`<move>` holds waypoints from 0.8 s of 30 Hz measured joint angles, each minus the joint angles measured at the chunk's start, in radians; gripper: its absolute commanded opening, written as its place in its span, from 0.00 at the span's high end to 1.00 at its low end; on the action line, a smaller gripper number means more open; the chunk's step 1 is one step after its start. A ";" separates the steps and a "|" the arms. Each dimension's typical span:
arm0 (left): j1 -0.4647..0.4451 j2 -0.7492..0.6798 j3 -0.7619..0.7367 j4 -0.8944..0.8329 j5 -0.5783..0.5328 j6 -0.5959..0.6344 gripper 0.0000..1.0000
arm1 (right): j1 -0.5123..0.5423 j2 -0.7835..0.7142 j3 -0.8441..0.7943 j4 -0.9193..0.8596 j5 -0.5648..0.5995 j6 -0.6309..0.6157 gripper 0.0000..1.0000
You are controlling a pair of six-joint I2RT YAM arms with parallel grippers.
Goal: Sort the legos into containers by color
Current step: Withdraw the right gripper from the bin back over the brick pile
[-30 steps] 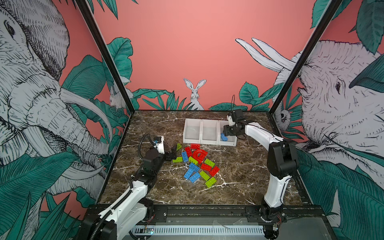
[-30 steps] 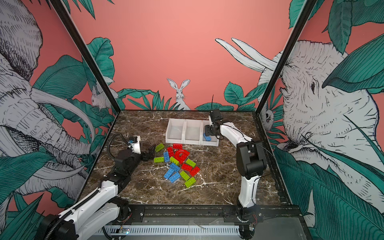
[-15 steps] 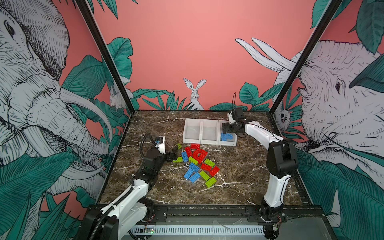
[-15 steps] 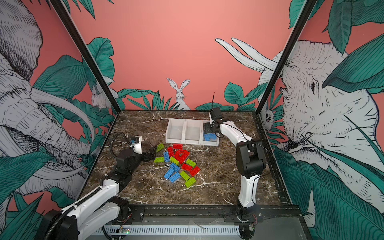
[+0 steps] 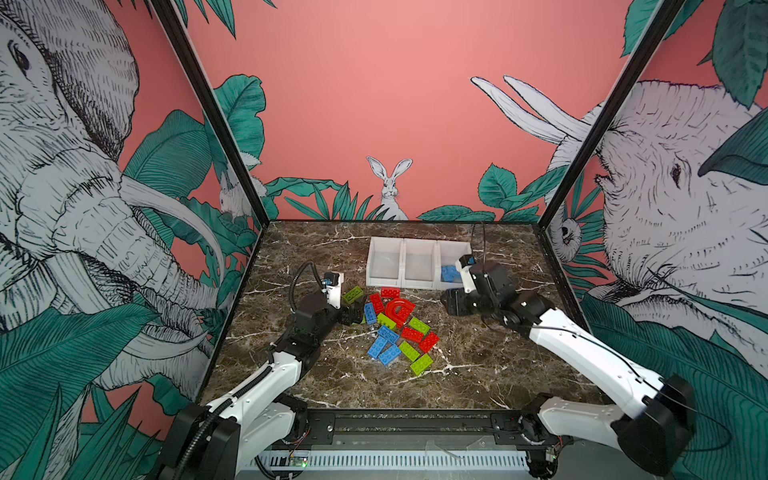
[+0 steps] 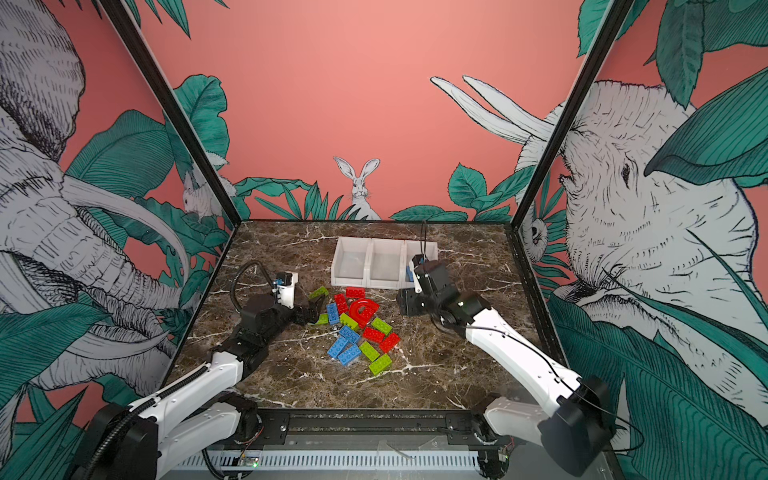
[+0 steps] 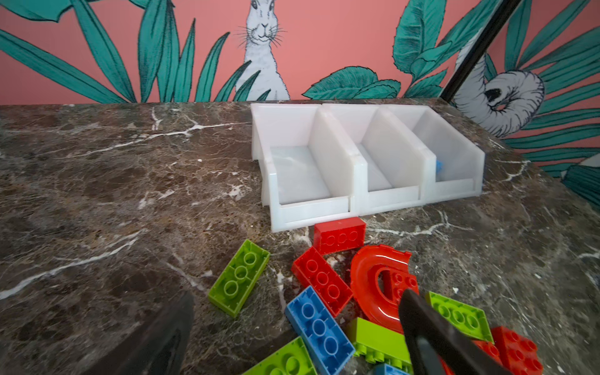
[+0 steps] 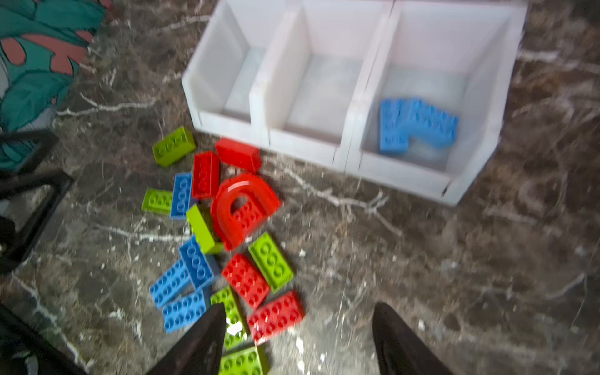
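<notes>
Nearest us on the table (image 5: pixel 478 365) lie about fifteen legos (image 5: pixel 411 333), red, blue and green, packed touching. The red arch (image 5: pixel 400 309) rests against its neighbours, so we expect clean grasps to be awkward. Our left claw (image 5: pixel 354 312) sits spread wide at the pile's left edge, gripping nothing. Our right claw (image 8: pixel 298 311) hangs released and empty to the pile's right, near the containers (image 5: pixel 419 282). One red brick (image 7: pixel 339 234) lies just before their front wall. Beyond it, only the right-end bin holds anything: two blue legos (image 8: pixel 418 123). We judge the sort barely begun.
</notes>
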 measured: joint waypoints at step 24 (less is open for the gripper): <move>-0.105 0.003 0.019 0.048 -0.108 -0.005 0.01 | 0.148 0.268 -0.171 0.203 0.008 -0.159 0.39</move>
